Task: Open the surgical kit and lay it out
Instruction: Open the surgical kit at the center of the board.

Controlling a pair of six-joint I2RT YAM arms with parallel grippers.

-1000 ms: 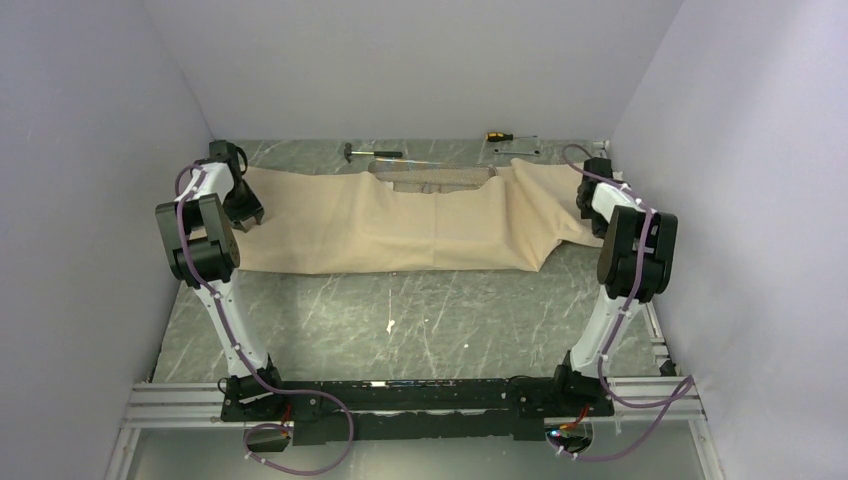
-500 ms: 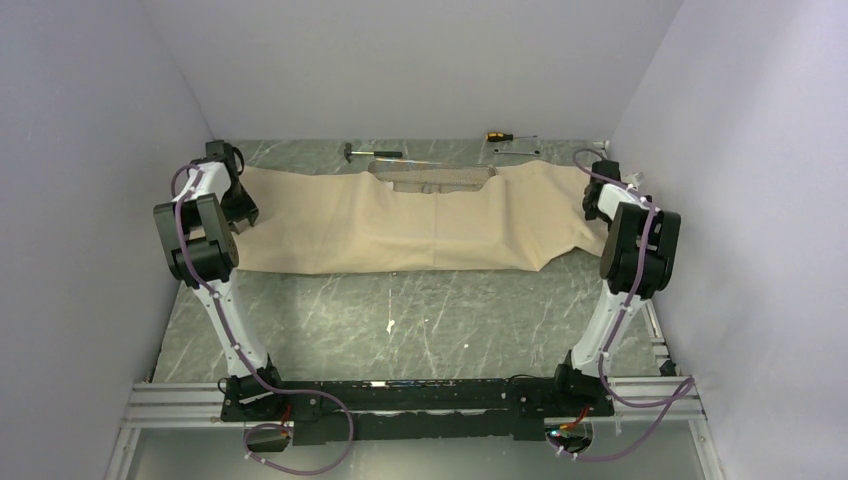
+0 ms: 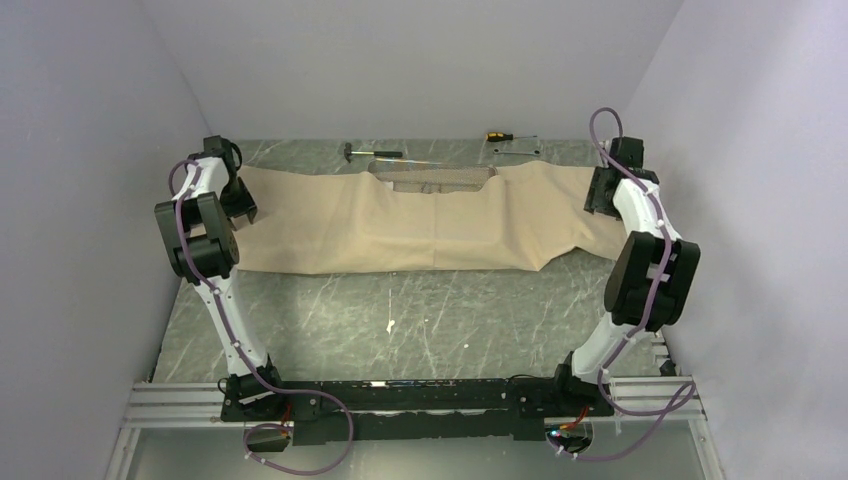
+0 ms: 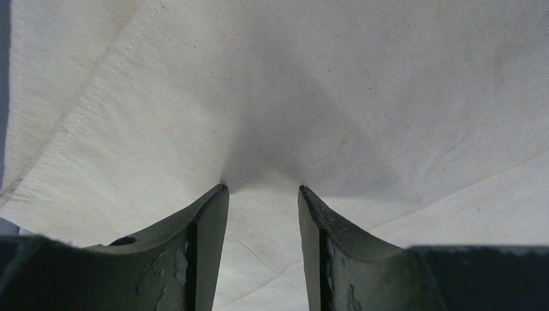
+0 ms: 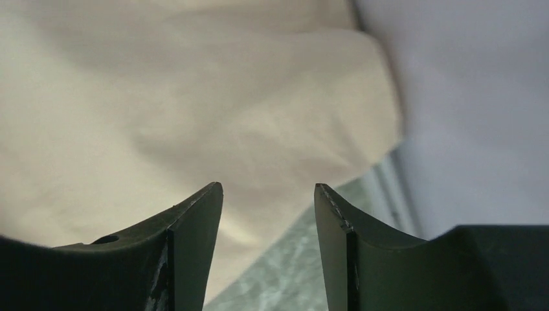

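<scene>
The beige wrap cloth [image 3: 400, 225] lies spread wide across the back of the table. At its back edge a strip of the steel mesh tray [image 3: 437, 180] shows; the rest of the surgical kit is hidden under the cloth. My left gripper [image 3: 240, 205] is down at the cloth's left end. In the left wrist view it [image 4: 262, 188] stands open, tips against the cloth [image 4: 324, 78], nothing pinched. My right gripper [image 3: 597, 195] hovers over the cloth's right end. It [image 5: 267, 185] is open and empty, with the cloth's edge [image 5: 162, 116] and bare table [image 5: 285, 278] below.
A small black-handled hammer [image 3: 370, 153] and a yellow-handled screwdriver [image 3: 497, 134] lie behind the cloth near the back wall. The right side wall [image 5: 466, 97] is close beside my right gripper. Green marbled tabletop [image 3: 420, 320] stretches between the cloth and the arm bases.
My right gripper opened and let go of the cloth's right end, then rose toward the back right. That end now lies flatter and farther right. The left arm barely moved.
</scene>
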